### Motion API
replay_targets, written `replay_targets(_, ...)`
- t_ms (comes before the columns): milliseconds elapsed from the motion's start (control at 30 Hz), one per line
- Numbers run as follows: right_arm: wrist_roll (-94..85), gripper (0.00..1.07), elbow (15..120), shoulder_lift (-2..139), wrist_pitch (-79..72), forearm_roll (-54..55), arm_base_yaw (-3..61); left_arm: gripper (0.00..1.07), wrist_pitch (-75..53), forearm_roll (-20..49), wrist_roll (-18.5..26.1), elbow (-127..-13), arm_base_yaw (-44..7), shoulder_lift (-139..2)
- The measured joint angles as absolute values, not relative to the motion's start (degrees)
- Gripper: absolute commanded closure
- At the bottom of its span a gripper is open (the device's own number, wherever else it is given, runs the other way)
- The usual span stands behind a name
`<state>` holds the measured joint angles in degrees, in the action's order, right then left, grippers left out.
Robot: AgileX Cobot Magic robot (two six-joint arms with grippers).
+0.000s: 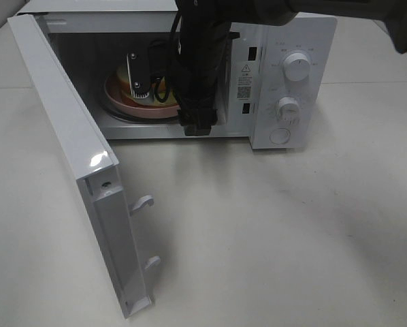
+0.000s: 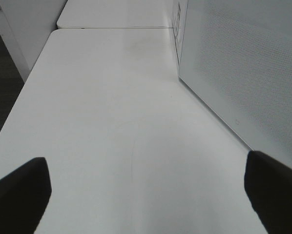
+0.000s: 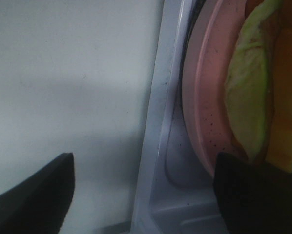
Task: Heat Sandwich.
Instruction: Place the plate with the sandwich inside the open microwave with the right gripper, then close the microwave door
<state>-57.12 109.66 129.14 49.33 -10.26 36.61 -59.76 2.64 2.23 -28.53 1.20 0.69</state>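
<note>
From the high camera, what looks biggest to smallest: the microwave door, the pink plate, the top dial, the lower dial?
1. door, also nearest the camera.
2. plate, partly hidden.
3. top dial and lower dial: nearly alike, not ranked.

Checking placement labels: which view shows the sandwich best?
Right wrist: the sandwich is close up, green and orange filling on the pink plate, though cropped. Exterior high shows the plate inside the microwave, sandwich mostly behind the right arm. Left wrist shows none of it.
</note>
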Motion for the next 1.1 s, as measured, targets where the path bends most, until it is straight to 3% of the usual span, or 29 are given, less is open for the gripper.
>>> replay_targets(1100,-49.8,0.31,71.7,95.2,42.9,-11.3,38.0,0.03,-59.8,2.6,2.2,-28.5,1.2,0.7)
